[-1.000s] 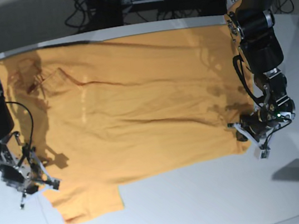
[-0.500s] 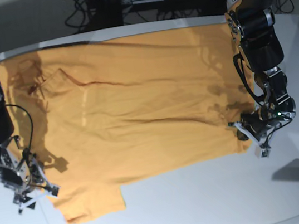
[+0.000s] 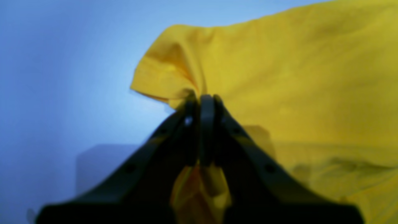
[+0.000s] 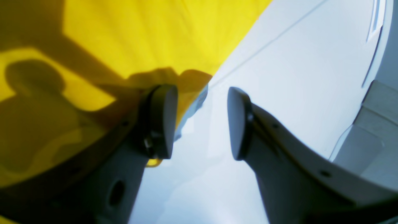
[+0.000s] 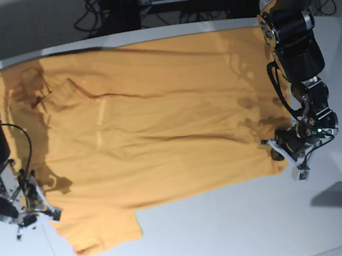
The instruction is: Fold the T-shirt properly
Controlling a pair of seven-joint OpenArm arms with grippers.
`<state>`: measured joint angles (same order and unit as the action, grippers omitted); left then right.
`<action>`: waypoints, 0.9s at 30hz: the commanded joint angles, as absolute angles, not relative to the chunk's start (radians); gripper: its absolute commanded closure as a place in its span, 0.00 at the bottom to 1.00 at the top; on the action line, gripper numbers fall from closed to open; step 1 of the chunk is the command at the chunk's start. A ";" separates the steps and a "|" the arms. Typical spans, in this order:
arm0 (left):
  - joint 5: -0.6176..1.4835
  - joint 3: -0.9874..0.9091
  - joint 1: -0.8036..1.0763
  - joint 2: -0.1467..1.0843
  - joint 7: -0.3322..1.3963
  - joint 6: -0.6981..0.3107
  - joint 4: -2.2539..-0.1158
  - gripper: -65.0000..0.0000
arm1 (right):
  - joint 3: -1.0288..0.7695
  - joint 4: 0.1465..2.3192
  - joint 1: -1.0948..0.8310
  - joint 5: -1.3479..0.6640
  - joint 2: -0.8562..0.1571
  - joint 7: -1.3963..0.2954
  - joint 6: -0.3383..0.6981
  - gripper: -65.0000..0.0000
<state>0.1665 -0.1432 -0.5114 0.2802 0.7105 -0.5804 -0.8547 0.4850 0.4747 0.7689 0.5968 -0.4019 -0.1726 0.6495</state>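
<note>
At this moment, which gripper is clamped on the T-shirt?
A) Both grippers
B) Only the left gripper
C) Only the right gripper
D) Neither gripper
B: the left gripper is shut on a bunched corner of the T-shirt, while the right gripper stands open at the cloth's edge with bare table and a little of the cloth in its gap.

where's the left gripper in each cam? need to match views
Base: left gripper at right of frame, low on the arm, at the T-shirt's right edge.
Left wrist: bottom centre, shut on a bunched fold of T-shirt.
Right wrist: not in it; the open gripper there is the right gripper.
Shared landmark: the T-shirt on the pale table, seen in all three.
</note>
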 commanded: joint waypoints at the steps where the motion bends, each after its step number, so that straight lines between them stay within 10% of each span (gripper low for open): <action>1: 0.168 -0.143 -0.536 0.295 0.705 -0.582 -0.869 1.00 | 0.492 0.466 0.762 0.616 -0.420 -0.223 0.698 0.70; 14: 0.168 -0.143 -0.541 0.289 0.704 -0.582 -0.865 1.00 | 0.487 0.532 0.820 0.616 -0.424 -0.308 0.698 0.99; 27: 0.168 -0.145 -0.542 0.289 0.702 -0.582 -0.865 1.00 | 0.486 0.863 0.727 0.616 -0.461 -0.464 0.698 0.92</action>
<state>0.1654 -0.1436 -0.5148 0.2771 0.7078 -0.5827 -0.8516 0.4950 0.8528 0.6933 0.6052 -0.4484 -0.4614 0.7071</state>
